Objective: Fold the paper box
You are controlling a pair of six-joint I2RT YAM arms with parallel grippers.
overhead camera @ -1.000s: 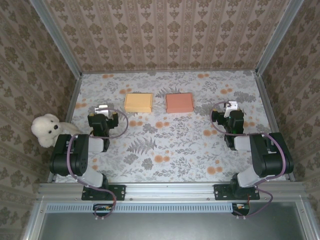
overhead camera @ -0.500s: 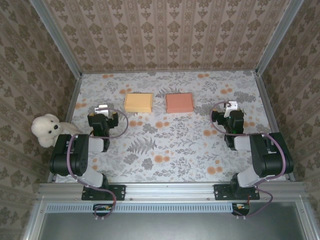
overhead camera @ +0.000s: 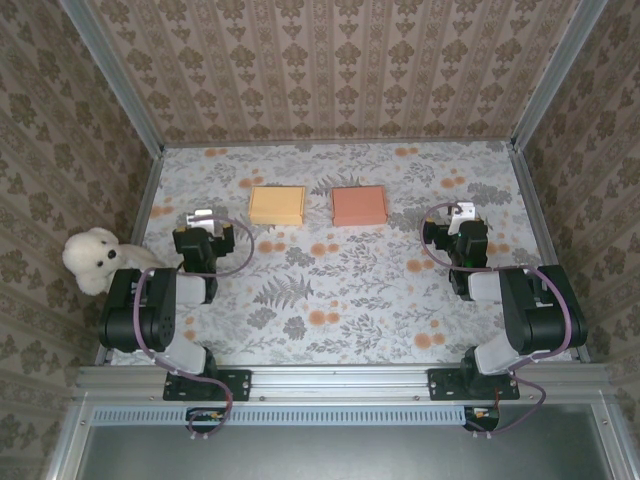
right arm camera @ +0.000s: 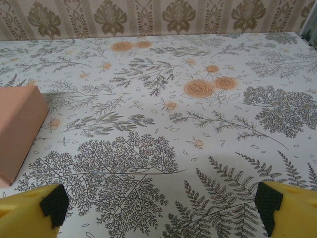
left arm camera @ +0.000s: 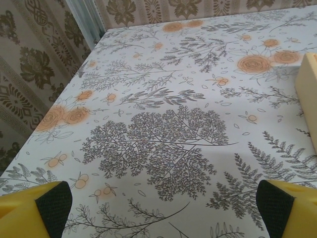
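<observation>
Two flat paper boxes lie side by side at the back middle of the table: a yellow box (overhead camera: 277, 205) and a salmon-pink box (overhead camera: 359, 205). My left gripper (overhead camera: 201, 216) rests low over the table to the left of the yellow box, open and empty. In the left wrist view its yellow fingers (left arm camera: 47, 203) stand wide apart, and the yellow box's edge (left arm camera: 308, 91) shows at the right. My right gripper (overhead camera: 462, 213) sits right of the pink box, open and empty. The pink box (right arm camera: 17, 129) lies at the left of the right wrist view, beyond the spread fingertips (right arm camera: 277, 208).
A white teddy bear (overhead camera: 91, 259) sits at the table's left edge beside the left arm. Patterned walls close in the table on three sides, with metal rails (overhead camera: 150, 190) along the edges. Floral cloth (overhead camera: 330, 290) covers the table between the arms.
The left gripper has shifted slightly to the left. The right arm and both boxes have not moved.
</observation>
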